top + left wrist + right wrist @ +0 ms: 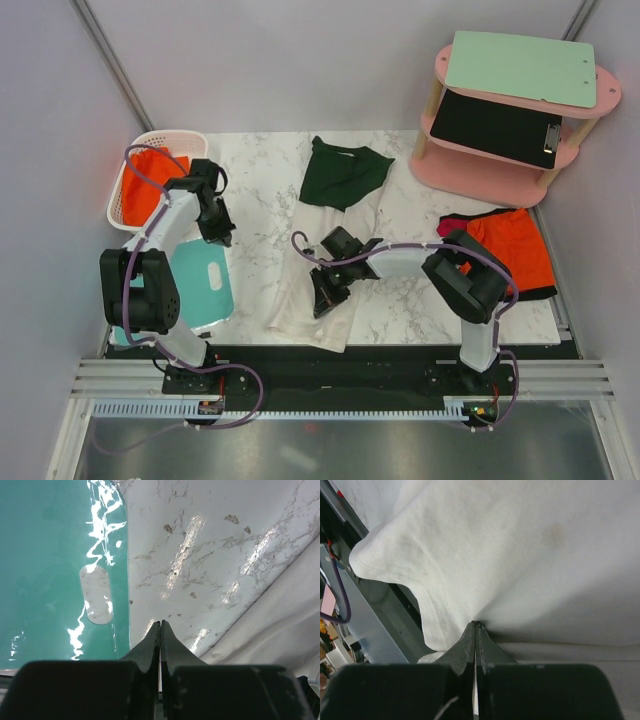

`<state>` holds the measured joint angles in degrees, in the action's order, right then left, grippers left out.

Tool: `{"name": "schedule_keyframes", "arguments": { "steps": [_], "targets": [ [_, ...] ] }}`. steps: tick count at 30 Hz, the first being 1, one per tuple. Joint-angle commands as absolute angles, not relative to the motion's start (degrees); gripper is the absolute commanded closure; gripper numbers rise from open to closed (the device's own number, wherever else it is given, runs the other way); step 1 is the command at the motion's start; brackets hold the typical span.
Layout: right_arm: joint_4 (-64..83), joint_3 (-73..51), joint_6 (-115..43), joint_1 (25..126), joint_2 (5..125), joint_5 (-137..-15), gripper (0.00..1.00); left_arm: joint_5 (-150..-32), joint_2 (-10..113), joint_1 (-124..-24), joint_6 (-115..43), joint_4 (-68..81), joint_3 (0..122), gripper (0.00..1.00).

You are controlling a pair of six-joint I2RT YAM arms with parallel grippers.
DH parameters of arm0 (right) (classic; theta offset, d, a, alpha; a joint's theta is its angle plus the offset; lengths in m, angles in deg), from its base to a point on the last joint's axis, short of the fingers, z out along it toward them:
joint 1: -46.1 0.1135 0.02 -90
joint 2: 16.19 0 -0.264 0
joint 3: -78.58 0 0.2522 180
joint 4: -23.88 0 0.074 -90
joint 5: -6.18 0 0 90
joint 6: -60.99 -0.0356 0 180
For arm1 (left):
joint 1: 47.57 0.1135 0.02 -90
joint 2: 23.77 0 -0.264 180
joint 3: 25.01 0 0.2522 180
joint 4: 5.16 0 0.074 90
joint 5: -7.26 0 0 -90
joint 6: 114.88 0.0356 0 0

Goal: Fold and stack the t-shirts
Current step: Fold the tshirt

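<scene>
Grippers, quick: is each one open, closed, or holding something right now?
Left gripper: closed, holding nothing.
Right gripper: closed, pinching an edge of the cream-white t-shirt.

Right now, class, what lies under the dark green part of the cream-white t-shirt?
The dark green part is the far end of the cream-white t-shirt itself, on the marble table.

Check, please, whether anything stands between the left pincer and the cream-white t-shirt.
Nothing visible does. The left pincer, shut, hovers at the edge of the teal board. Only a bare strip of marble table separates it from the cream-white t-shirt, whose edge lies just to its right.
</scene>
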<state>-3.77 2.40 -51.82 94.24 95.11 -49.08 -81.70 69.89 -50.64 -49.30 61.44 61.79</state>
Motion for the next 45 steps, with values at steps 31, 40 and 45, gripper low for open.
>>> {"name": "schedule_keyframes", "arguments": {
  "steps": [31,40,45],
  "targets": [
    [-13.9,-32.0,-45.5,70.5,105.4,-76.9,1.00,-88.1,74.1,-64.4,-50.9,50.5,58.9,0.98],
    [-14.6,-42.9,-45.4,67.3,116.6,-77.4,1.00,-87.7,75.5,-64.8,-50.4,50.2,59.5,0.98],
    [-17.9,-52.8,-45.0,67.2,124.9,-76.0,1.00,-87.7,77.0,-64.8,-50.1,50.2,60.0,0.98]
  ]
}}
